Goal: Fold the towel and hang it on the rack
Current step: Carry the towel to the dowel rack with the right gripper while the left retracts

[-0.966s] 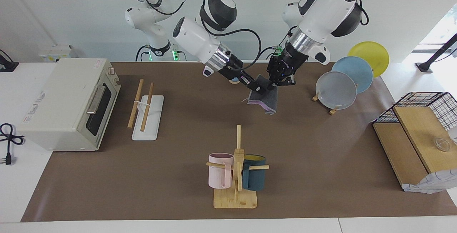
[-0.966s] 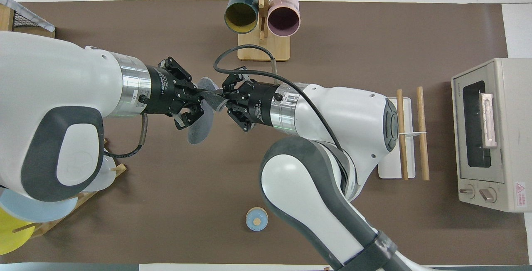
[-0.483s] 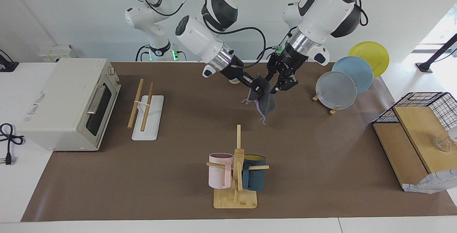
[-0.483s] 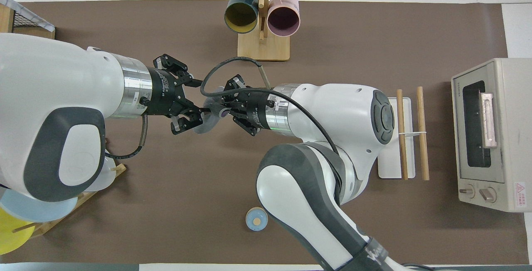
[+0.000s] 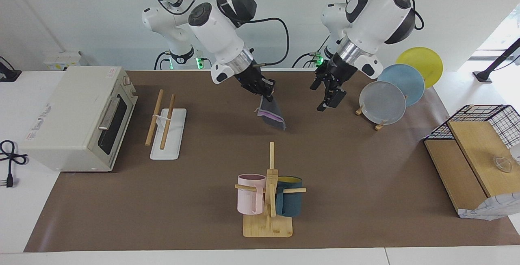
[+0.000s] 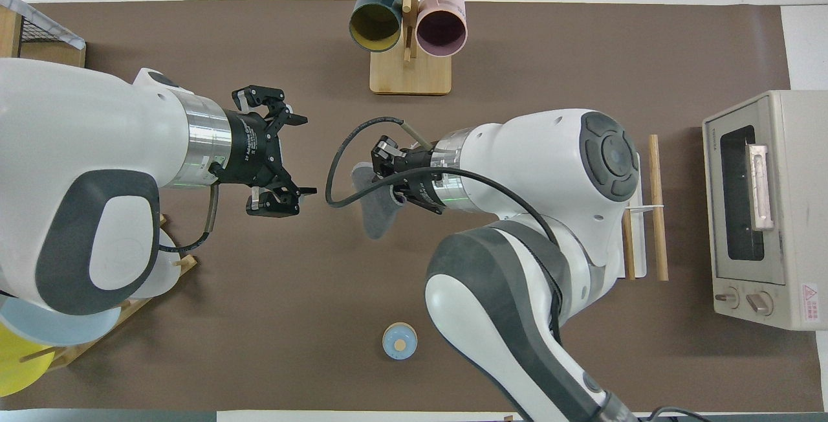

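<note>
The towel (image 5: 271,114) is folded, dark grey outside with a purple edge, and hangs in the air from my right gripper (image 5: 266,94), which is shut on its upper corner over the middle of the table. In the overhead view the towel (image 6: 375,221) shows under the right gripper (image 6: 383,173). My left gripper (image 5: 328,101) is open and empty, in the air beside the towel and apart from it, toward the plate stand; it also shows in the overhead view (image 6: 303,155). The rack (image 5: 166,124) with two wooden rods on a white base stands beside the toaster oven; my right arm partly hides it in the overhead view (image 6: 654,208).
A toaster oven (image 5: 77,114) stands at the right arm's end. A mug tree (image 5: 268,196) with pink and dark-blue mugs stands farther from the robots. A plate stand (image 5: 384,102) and a wire basket on wooden boards (image 5: 467,155) are at the left arm's end. A small blue round object (image 6: 399,341) lies near the robots.
My left gripper let go of the towel, opened and drew back toward the plate stand. My right gripper kept hold of the towel and carried it a little toward the rack's end.
</note>
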